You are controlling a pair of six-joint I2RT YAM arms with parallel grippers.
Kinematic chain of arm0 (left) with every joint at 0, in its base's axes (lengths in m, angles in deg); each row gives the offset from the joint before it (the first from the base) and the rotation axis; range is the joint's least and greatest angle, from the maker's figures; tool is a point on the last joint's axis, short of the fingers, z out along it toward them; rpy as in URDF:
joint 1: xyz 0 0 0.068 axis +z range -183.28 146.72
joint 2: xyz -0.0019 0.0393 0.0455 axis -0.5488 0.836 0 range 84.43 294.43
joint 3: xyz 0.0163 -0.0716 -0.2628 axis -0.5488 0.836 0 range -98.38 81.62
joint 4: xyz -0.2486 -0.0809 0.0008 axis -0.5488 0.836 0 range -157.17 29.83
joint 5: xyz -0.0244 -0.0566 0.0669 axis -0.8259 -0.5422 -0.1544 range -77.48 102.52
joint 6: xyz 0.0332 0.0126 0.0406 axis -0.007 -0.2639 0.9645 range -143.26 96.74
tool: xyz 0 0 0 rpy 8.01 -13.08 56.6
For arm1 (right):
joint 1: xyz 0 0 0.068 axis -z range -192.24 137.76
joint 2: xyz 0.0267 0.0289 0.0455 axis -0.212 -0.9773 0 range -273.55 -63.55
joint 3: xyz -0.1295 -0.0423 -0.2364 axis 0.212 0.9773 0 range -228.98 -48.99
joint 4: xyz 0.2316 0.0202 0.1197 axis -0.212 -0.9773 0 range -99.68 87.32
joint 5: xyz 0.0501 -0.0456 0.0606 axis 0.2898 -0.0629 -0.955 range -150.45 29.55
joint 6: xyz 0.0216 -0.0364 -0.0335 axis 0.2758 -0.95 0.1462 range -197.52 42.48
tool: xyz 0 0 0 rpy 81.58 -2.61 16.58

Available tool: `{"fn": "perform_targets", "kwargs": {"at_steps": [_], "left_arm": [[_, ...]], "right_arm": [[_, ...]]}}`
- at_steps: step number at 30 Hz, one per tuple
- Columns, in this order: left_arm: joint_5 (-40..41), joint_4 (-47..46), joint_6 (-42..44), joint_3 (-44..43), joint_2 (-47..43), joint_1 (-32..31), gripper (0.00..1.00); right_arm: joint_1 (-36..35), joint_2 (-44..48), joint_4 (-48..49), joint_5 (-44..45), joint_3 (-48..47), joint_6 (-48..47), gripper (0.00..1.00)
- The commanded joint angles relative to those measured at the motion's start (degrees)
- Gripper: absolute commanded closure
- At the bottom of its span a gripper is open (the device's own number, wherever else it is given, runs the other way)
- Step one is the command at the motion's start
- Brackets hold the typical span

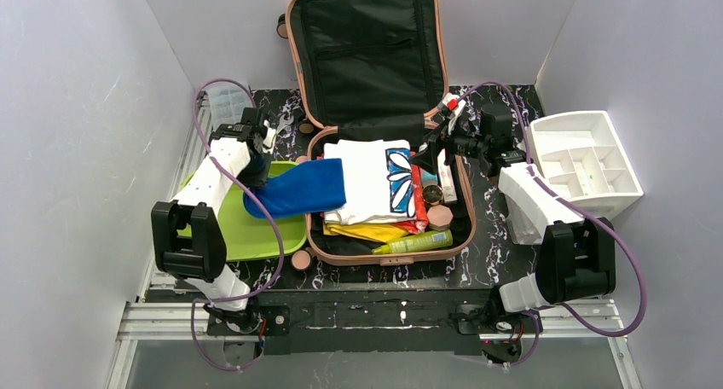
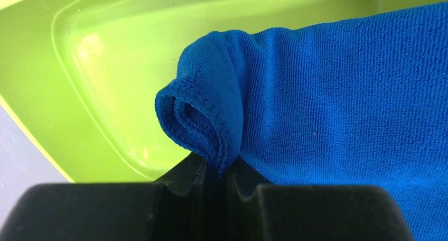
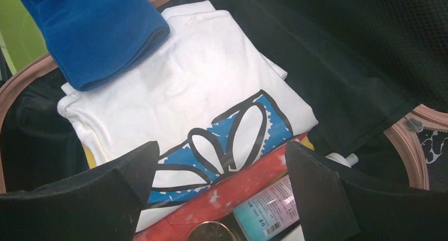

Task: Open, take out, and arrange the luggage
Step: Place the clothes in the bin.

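The salmon-pink luggage (image 1: 314,251) lies open mid-table, its black-lined lid (image 1: 371,48) propped against the back wall. Inside lie a white T-shirt (image 1: 368,180) with a blue print, red and yellow cloth, and bottles. My left gripper (image 1: 266,169) is shut on a folded blue towel (image 1: 298,188) that hangs from the luggage's left rim over the lime-green tray (image 1: 247,235). The left wrist view shows the towel's edge (image 2: 211,114) pinched between the fingers. My right gripper (image 1: 424,150) is open over the luggage's right side, above the T-shirt (image 3: 201,93) and a teal bottle (image 3: 264,209).
A white drawer organizer (image 1: 588,163) stands at the right. A clear plastic container (image 1: 223,103) sits at the back left. One of the luggage's wheels sticks out at its front-left corner (image 1: 301,259). A green tube (image 1: 418,241) lies along the luggage's front. Grey walls close in on both sides.
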Motion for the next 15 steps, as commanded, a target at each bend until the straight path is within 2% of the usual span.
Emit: {"fn": "perform_targets", "kwargs": {"at_steps": [1,15], "left_arm": [[2.0,-4.4,5.0,2.8,-5.5,1.4,1.0],[3.8,-12.8,11.4,10.1,-6.7,5.0,1.0]], "right_arm": [[0.2,2.2,2.7,-1.3,0.8,-1.1,0.02],[0.2,2.9,2.7,-1.8,1.2,-1.6,0.02]]}}
